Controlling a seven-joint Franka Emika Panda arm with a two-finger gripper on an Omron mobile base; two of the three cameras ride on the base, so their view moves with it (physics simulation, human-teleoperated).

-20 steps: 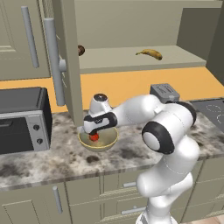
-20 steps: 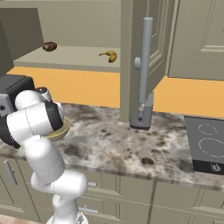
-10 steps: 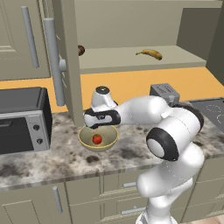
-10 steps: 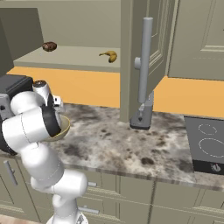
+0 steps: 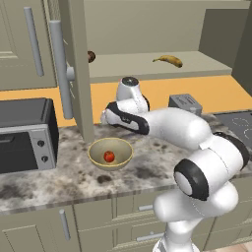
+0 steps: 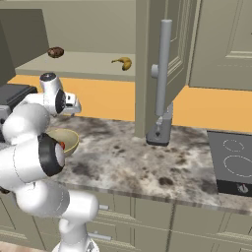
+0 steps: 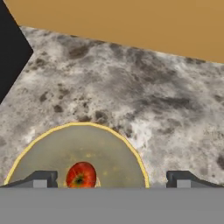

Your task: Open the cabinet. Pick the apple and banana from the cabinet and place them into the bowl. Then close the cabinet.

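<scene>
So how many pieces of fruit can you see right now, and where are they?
2. The apple lies inside the bowl on the counter, and the banana lies on the open cabinet shelf. More could be hidden behind the cabinet doors.

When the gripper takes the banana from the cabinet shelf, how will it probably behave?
The banana lies flat on its curved side on the cabinet shelf, so it will probably pivot rather than roll if nudged. Its smooth skin may slip between fingers. It looks small, likely light.

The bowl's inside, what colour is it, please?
Dull pale beige; the bowl shows best in the hand view.
</scene>
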